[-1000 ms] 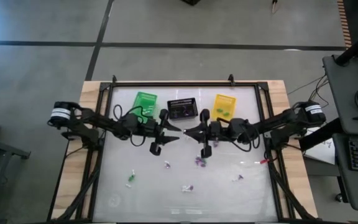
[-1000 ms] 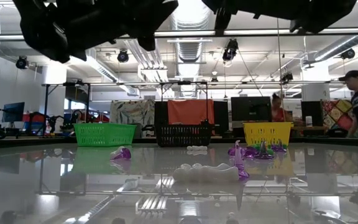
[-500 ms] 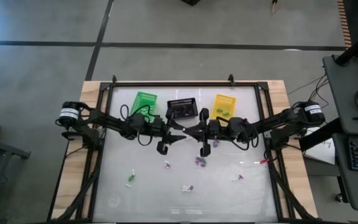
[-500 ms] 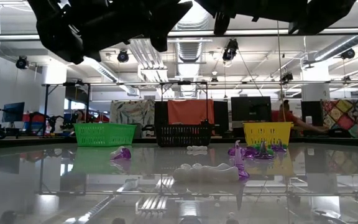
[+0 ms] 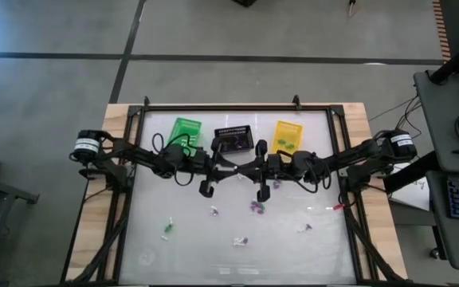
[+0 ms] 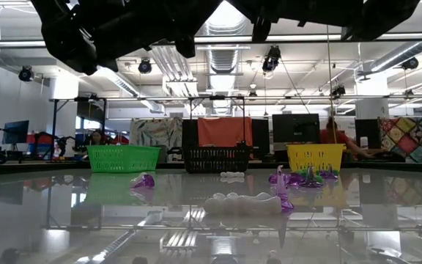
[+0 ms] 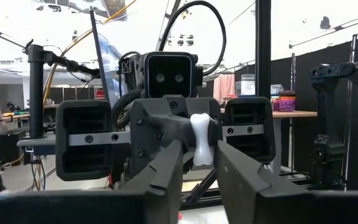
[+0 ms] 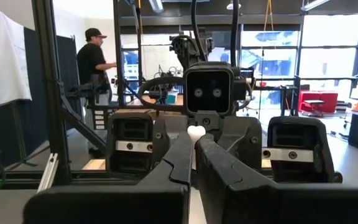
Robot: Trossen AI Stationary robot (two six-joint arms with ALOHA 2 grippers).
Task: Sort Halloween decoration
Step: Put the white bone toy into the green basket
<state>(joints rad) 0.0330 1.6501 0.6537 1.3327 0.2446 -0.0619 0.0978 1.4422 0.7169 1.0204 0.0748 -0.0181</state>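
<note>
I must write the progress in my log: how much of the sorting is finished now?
Partly done. Done: some trinkets lie in the yellow basket and the black basket. In hand: the right gripper grips a white bone above the table's middle, facing the left gripper. Left: nine or more pieces on the table, such as a purple one and a green one.

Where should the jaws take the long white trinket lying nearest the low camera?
Probably mid-body on the white trinket, coming straight down, jaws across its short width. It lies low and long on the table, and a purple piece sits by one end.
</note>
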